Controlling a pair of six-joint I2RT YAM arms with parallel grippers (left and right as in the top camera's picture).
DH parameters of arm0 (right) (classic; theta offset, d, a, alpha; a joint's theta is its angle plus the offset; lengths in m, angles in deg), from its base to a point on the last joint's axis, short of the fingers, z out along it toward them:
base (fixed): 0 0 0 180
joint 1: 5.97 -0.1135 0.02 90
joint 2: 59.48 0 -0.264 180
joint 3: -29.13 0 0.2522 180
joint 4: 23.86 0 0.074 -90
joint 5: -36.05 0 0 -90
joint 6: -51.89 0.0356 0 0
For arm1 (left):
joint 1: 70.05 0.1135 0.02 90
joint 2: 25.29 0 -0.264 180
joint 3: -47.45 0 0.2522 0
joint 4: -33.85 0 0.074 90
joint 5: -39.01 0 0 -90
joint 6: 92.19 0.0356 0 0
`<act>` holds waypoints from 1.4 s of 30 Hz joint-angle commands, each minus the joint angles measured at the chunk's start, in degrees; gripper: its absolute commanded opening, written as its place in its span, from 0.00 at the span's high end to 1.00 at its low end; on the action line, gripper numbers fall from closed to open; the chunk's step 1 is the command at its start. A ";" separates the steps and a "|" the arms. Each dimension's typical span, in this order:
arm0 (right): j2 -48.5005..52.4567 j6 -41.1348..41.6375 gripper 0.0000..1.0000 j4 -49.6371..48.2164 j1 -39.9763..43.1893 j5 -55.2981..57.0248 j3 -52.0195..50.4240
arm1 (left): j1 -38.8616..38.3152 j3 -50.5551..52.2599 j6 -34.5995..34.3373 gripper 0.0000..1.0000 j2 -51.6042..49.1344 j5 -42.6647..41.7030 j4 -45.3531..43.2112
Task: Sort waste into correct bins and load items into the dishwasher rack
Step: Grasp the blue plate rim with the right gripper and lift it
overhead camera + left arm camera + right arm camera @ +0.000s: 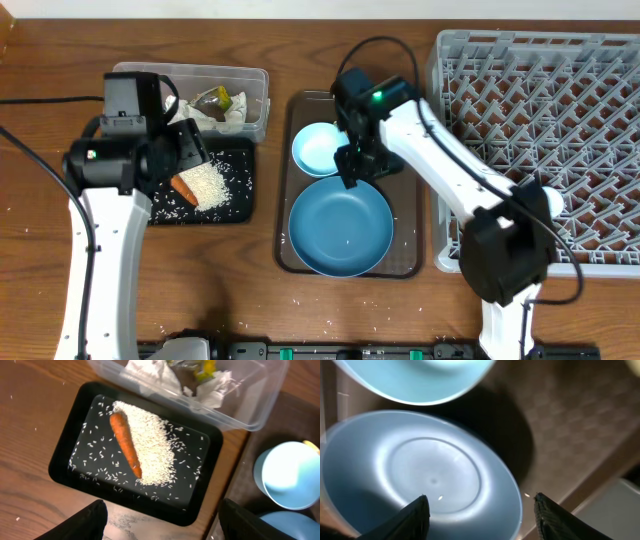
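The black tray (235,205) holds the orange carrot (125,442) and a heap of white rice (152,450). The clear tub (255,85) behind it holds the crumpled tissue (147,372) and the yellow-green wrapper (202,367). My left gripper (162,522) is open and empty above the tray. The light blue cup (316,148) and the large blue plate (340,228) sit on the brown serving tray (405,262). My right gripper (480,510) is open just above the plate's (420,475) rim, touching nothing. The pink cup, white bowl and spoon are not visible.
The grey dishwasher rack (560,90) fills the right side, and my right arm reaches across its left edge. A few loose rice grains (297,298) lie on the wooden table in front of the brown tray. Black cables run along the left and back.
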 commanded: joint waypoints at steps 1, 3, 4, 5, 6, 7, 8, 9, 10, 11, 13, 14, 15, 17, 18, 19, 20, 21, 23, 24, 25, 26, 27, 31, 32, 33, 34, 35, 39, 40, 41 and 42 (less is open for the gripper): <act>2.78 0.46 0.37 -1.55 -0.68 0.22 -2.71 | 1.84 0.17 -0.44 0.25 -2.10 -1.70 0.28; 3.91 0.44 0.39 -2.78 -0.63 0.22 -4.31 | 2.36 0.17 0.15 0.25 -3.41 -3.19 0.26; 4.28 0.46 0.40 -3.41 -0.59 0.22 -5.05 | 2.49 0.17 0.15 0.25 -3.91 -3.34 0.28; 4.42 0.46 0.42 -4.00 -0.52 0.22 -5.81 | 2.56 0.17 0.17 0.25 -4.48 -3.34 0.28; 4.42 0.46 0.43 -4.72 -0.46 0.22 -6.67 | 2.56 0.17 0.17 0.25 -5.16 -3.34 0.28; 4.42 0.48 0.44 -5.27 -0.46 0.22 -7.23 | 2.56 0.17 0.15 0.25 -5.66 -3.34 0.28; 4.42 0.46 0.44 -5.40 -0.44 0.24 -7.41 | 2.56 0.17 0.15 0.25 -6.12 -3.34 0.26; 4.42 0.46 0.45 -5.42 -0.42 0.24 -7.43 | 2.56 0.17 0.15 0.25 -6.62 -3.32 0.26; 4.42 0.46 0.49 -5.44 -0.42 0.24 -7.43 | 2.56 0.17 0.15 0.25 -7.02 -3.34 0.26; 4.42 0.46 0.55 -5.44 -0.42 0.26 -7.43 | 2.56 0.17 0.15 0.25 -7.41 -3.32 0.26; 4.42 0.46 0.70 -5.44 -0.42 0.61 -7.43 | 2.56 0.17 0.15 0.25 -7.96 -3.30 0.26; 4.42 0.46 0.77 -5.42 -0.42 1.14 -7.43 | 2.56 0.17 0.15 0.25 -8.22 -3.30 0.26; 4.42 0.46 0.85 -5.38 -0.42 1.46 -7.45 | 2.56 0.17 0.15 0.25 -8.33 -3.28 0.24; 4.42 0.48 0.99 -5.31 -0.35 1.86 -7.45 | 2.56 0.17 0.15 0.24 -8.46 -3.26 0.00; 4.42 0.48 0.99 -5.31 -0.33 2.05 -7.45 | 2.56 0.17 0.15 0.23 -8.46 -3.23 -0.15; 4.42 0.48 0.99 -5.31 -0.31 2.25 -7.45 | 2.56 0.17 0.15 0.21 -8.46 -3.23 -0.20; 4.42 0.48 0.99 -5.33 -0.24 2.36 -7.43 | 2.56 0.17 0.15 0.20 -8.46 -3.23 -0.20; 4.31 0.48 0.99 -5.35 -0.17 2.36 -7.43 | 2.56 0.17 0.15 0.20 -8.46 -3.26 -0.17; 3.85 0.48 0.99 -5.27 0.00 2.36 -7.41 | 2.56 0.17 0.15 0.17 -8.46 -3.26 -0.15; 3.26 0.48 0.99 -5.16 0.11 2.34 -7.41 | 2.56 0.17 0.15 0.16 -8.46 -3.28 -0.15; 2.54 0.46 0.99 -5.05 0.24 2.34 -7.41 | 2.56 0.17 0.15 0.16 -8.46 -3.28 -0.15; 1.60 0.42 0.99 -4.92 0.28 2.36 -7.41 | 2.56 0.17 0.15 0.16 -8.46 -3.28 -0.15; -0.66 -0.26 0.99 -4.61 0.31 2.34 -7.41 | 2.56 0.17 0.15 0.15 -8.46 -3.28 -0.15; -7.21 -1.51 0.99 -3.67 0.28 2.34 -7.39 | 2.56 0.17 0.15 0.14 -8.46 -3.28 -0.15; -9.01 -1.53 0.99 -3.37 0.28 2.36 -7.39 | 2.56 0.17 0.15 0.09 -8.46 -3.28 -0.15; -11.02 -1.70 0.99 -3.10 0.31 2.38 -7.37 | 2.56 0.17 0.15 0.09 -8.46 -3.28 -0.15; -12.85 -1.75 0.99 -2.93 0.48 2.51 -7.37 | 2.56 0.17 0.15 0.09 -8.46 -3.28 -0.15; -15.30 -1.73 0.99 -2.80 0.74 3.21 -7.37 | 2.56 0.17 0.15 0.09 -8.46 -3.28 -0.15; -24.33 -1.60 0.99 -2.73 2.89 10.78 -7.37 | 2.56 0.17 0.15 0.08 -8.46 -3.28 -0.15; -26.40 -1.05 0.99 -2.78 3.65 13.57 -7.37 | 2.56 0.17 0.15 0.08 -8.46 -3.28 -0.15; -28.44 -0.42 0.99 -2.84 4.42 16.72 -7.37 | 2.56 0.17 0.15 0.08 -8.46 -3.28 -0.15; -30.29 0.50 0.99 -2.86 5.29 20.48 -7.37 | 2.56 0.17 0.15 0.08 -8.46 -3.28 -0.15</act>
